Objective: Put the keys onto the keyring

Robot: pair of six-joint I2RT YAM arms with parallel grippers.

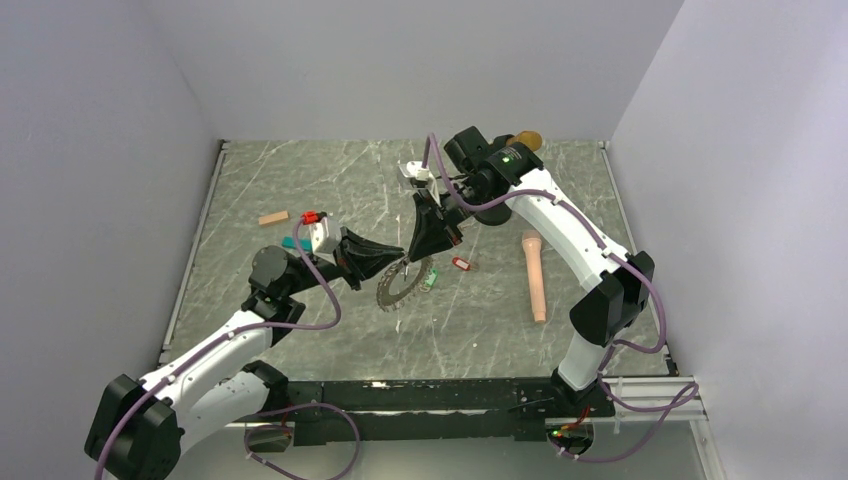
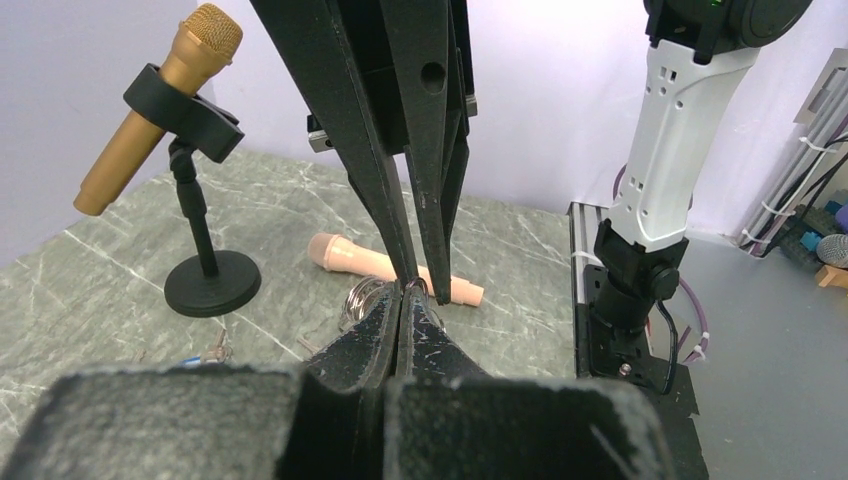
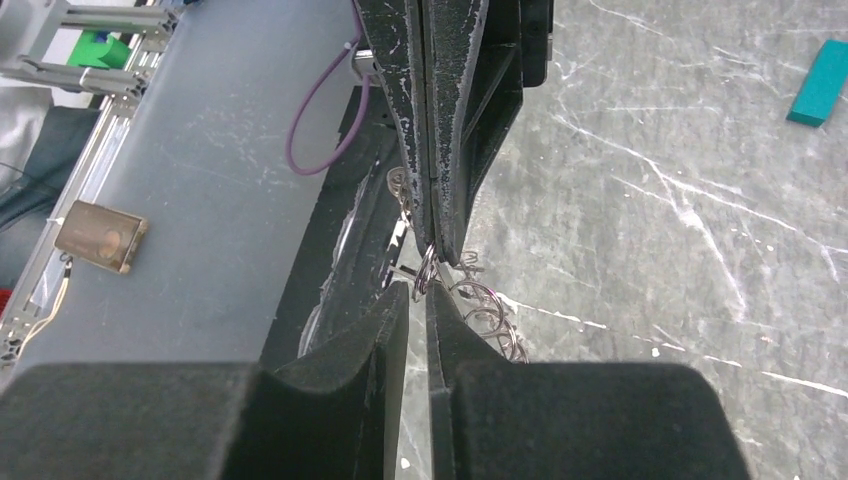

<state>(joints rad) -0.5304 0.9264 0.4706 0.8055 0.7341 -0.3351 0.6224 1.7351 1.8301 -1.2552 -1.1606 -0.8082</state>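
The keyring (image 1: 398, 292), a dark ring with a jagged rim, is held up on edge above the table's middle. My left gripper (image 1: 399, 262) is shut on its rim; its looped coils show beside the shut fingertips in the left wrist view (image 2: 358, 300). My right gripper (image 1: 426, 257) points left and slightly down, right against the left one. In the right wrist view its tips (image 3: 420, 290) pinch a small metal ring (image 3: 428, 270) with a thin gap left between them. A green-tagged key (image 1: 431, 281) sits next to the keyring. A red-tagged key (image 1: 461, 264) lies on the table.
A peach microphone (image 1: 536, 276) lies to the right. A gold microphone (image 2: 158, 108) stands on a black round-based stand (image 2: 212, 284) at the back. A tan block (image 1: 273, 217) and a teal block (image 1: 297, 243) lie to the left. A blue-tagged key (image 2: 203, 352) lies near the stand.
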